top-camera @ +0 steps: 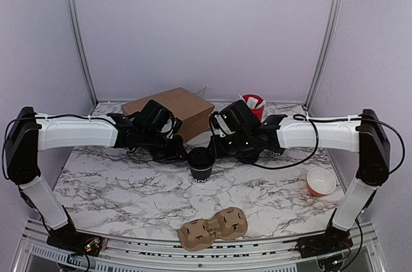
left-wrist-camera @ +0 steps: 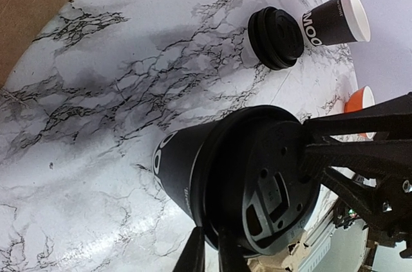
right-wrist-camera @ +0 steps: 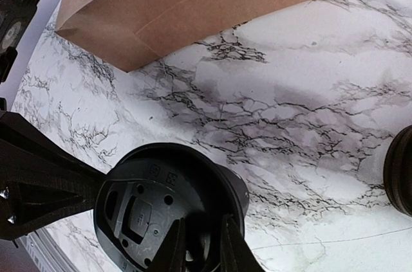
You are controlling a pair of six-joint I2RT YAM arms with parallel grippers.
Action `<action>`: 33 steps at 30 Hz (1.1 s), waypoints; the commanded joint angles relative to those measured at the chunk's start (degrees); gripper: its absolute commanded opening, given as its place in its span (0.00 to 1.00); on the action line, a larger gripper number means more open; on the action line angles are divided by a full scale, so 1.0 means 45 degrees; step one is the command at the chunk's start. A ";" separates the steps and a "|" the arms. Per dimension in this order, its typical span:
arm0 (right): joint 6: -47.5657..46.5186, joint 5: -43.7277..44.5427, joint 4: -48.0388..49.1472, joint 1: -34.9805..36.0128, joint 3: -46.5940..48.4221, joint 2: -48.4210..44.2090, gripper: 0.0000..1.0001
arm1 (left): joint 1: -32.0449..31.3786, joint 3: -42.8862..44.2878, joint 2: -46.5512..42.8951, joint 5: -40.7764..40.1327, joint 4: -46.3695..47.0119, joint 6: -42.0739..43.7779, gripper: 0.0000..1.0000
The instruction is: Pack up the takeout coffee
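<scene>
The cup [top-camera: 201, 168] stands at the middle of the counter [top-camera: 116, 188], with its lid [left-wrist-camera: 270, 182] on. The left gripper [left-wrist-camera: 211, 243] is narrowed on the lid's rim. The right gripper [right-wrist-camera: 203, 236] is at the rim on the opposite side.

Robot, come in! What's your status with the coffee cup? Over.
Left gripper and right gripper both at the round black plastic lid. Lid on small black paper cup, standing mid-table. Nothing between it and brown cardboard cup carrier at near edge.

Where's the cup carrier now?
Top view: the cup carrier lies centred at the table's near edge, nearer than the takeout coffee.
</scene>
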 commanded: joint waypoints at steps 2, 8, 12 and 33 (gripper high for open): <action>0.0206 -0.0093 -0.0405 0.0236 -0.0088 0.0158 0.18 | -0.0188 -0.0099 0.0395 0.0681 -0.0157 0.0303 0.05; 0.0288 -0.0250 -0.0313 0.0300 -0.0414 0.0132 0.18 | -0.0358 -0.0321 0.0936 0.0619 -0.0783 0.0872 0.00; 0.0418 -0.0349 -0.0117 0.0311 -0.0768 0.0034 0.18 | -0.0527 -0.0310 0.1147 0.0377 -0.1143 0.1100 0.00; 0.0863 0.0173 0.0013 0.0590 -0.1621 -0.0189 0.18 | -0.0766 0.1014 0.1191 -0.0824 -0.1939 0.0908 0.07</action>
